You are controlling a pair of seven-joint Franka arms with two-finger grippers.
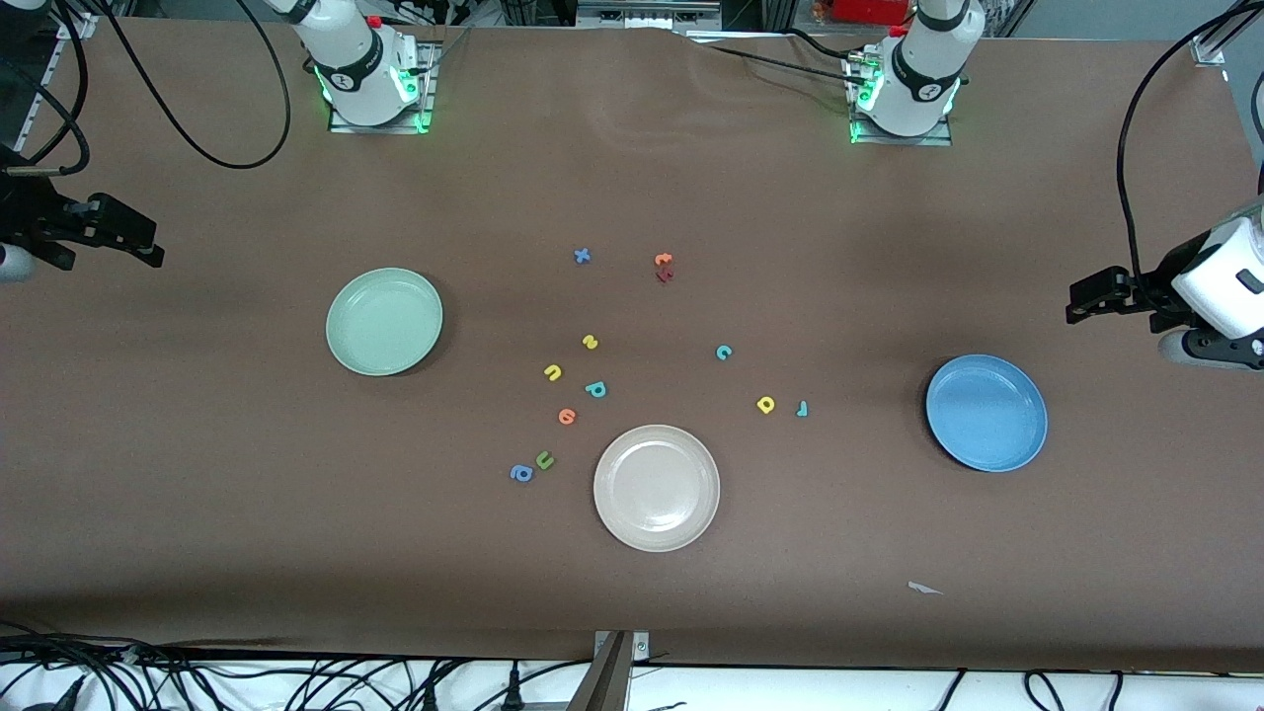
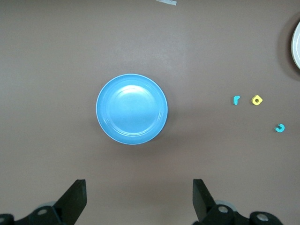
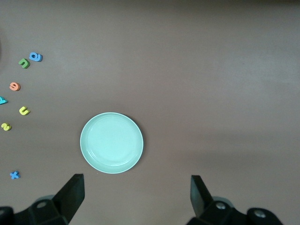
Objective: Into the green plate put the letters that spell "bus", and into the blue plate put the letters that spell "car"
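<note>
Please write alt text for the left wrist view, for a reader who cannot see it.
An empty blue plate lies on the brown table under the open left gripper. Beside it lie three small letters: a teal r, a yellow a and a teal c.

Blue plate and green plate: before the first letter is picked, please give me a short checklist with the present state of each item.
1. Blue plate holds nothing: ok.
2. Green plate holds nothing: ok.
3. Left gripper open, over table by blue plate: ok.
4. Right gripper open, by green plate: ok.
5. Teal c, yellow a, teal r lie apart, graspable: ok.
6. Teal b, yellow u, orange s uncovered: ok.
</note>
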